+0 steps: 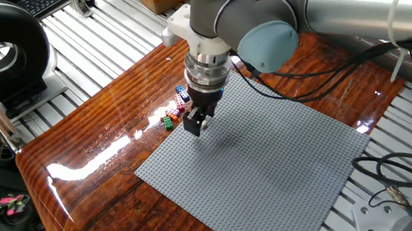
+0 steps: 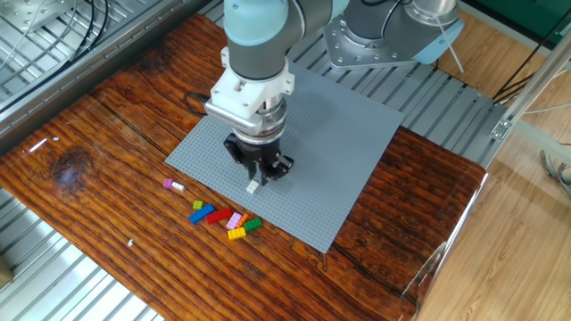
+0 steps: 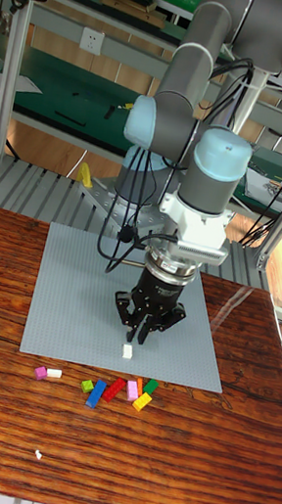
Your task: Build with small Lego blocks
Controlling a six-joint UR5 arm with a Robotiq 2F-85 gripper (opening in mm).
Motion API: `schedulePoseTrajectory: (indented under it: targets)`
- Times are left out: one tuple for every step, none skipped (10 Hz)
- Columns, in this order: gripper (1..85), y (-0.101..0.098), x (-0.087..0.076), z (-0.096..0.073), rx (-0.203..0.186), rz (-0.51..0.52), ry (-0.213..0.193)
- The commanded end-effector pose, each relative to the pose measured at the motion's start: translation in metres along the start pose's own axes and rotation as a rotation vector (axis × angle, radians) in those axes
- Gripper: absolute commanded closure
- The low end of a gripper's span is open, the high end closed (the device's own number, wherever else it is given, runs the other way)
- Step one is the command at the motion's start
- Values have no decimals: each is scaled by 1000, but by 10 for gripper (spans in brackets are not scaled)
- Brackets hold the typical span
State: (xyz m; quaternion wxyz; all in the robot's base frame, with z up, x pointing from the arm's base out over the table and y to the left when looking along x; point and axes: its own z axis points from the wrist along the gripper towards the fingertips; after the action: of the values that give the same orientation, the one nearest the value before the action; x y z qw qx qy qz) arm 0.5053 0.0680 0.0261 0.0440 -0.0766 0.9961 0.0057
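Hanging the gripper low over the edge of the grey baseplate in one fixed view, near the loose small Lego blocks on the wooden table, and probably risking scattering them if swinging that way. Showing, in the other fixed view, fingers parted and gripping nothing, with a white brick lying on the baseplate just beneath, perhaps not pressed home and so tipping at any brush. Showing likewise in the tall fixed view, and finding no tray, box or bin on the table.
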Motion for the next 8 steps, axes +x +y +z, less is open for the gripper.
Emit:
schedulePoseTrajectory:
  targets:
    - [837,0,-11,-2,18,50,-32]
    - [837,1,-16,1,14,58,-49]
    - [837,3,-20,2,5,65,-61]
    - [837,3,-22,2,5,67,-67]
    - [837,2,-22,3,11,67,-66]
    - [837,0,-21,7,16,65,-56]
    - [837,-2,-20,11,19,60,-53]
    - [837,-4,-19,14,23,55,-49]
